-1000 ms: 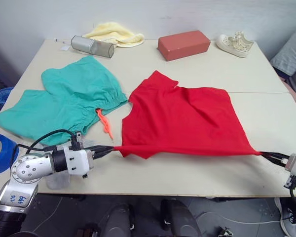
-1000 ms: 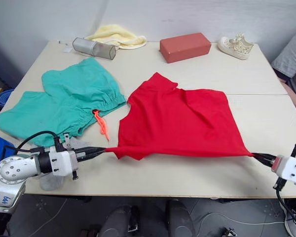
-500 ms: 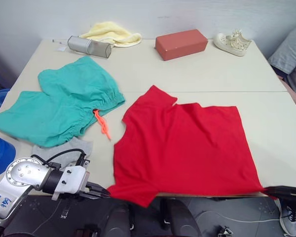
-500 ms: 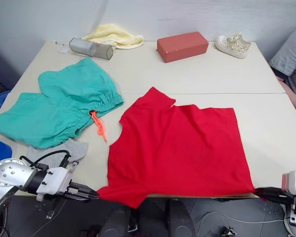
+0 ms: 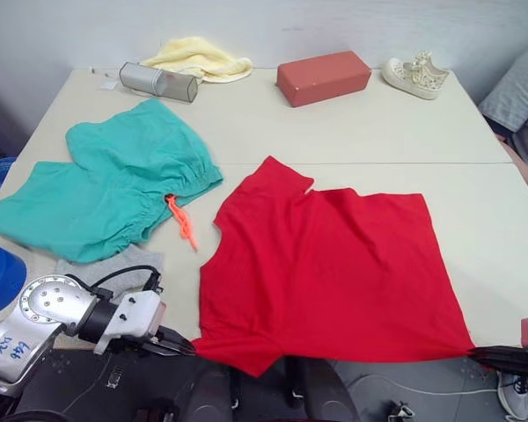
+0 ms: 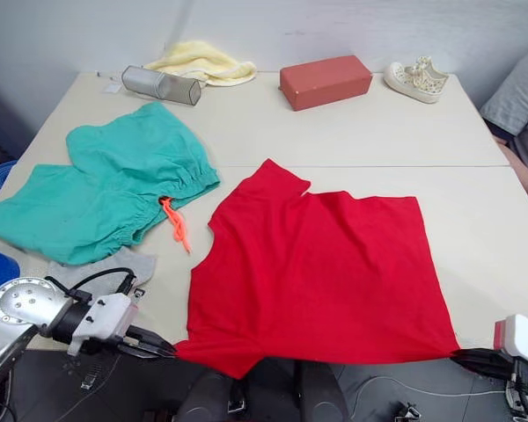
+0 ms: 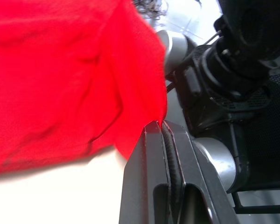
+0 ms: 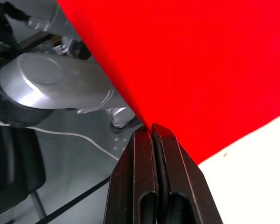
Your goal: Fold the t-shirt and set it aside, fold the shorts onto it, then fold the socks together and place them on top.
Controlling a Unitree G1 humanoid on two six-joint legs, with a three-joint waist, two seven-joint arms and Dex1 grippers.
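Down at the near table edge, the left gripper (image 5: 183, 345) sits at about seven o'clock, fingers pressed together on the near-left corner of the t-shirt (image 5: 326, 268); its wrist view shows red cloth pinched between the closed fingers (image 7: 151, 154). At roughly five o'clock the right gripper (image 5: 486, 353) is clamped the same way on the near-right corner, and its wrist view shows the hem caught between its closed fingers (image 8: 144, 154). Between the two grippers the near hem hangs just past the edge of the table (image 5: 361, 123).

The t-shirt lies spread flat at the table's centre, bright red, one sleeve pointing toward twelve o'clock, with light creases near the left corner. Half a second ago its near hem reached slightly less far over the edge, and a second ago both grippers held the hem up over the table with the cloth bunched further back.

Beside the left gripper, at about eight o'clock, a grey patch that is probably the socks (image 5: 114, 261) lies flat, partly hidden by the arm. Beyond it, at ten o'clock, the shorts (image 5: 106, 189) are spread out, teal, with the orange drawstring (image 5: 185, 221) trailing toward the shirt without touching it. At the far edge stand a silver case (image 5: 161, 82), a pale yellow cloth (image 5: 202, 60), a red-brown block (image 5: 324, 77) and a white sneaker (image 5: 415, 76).
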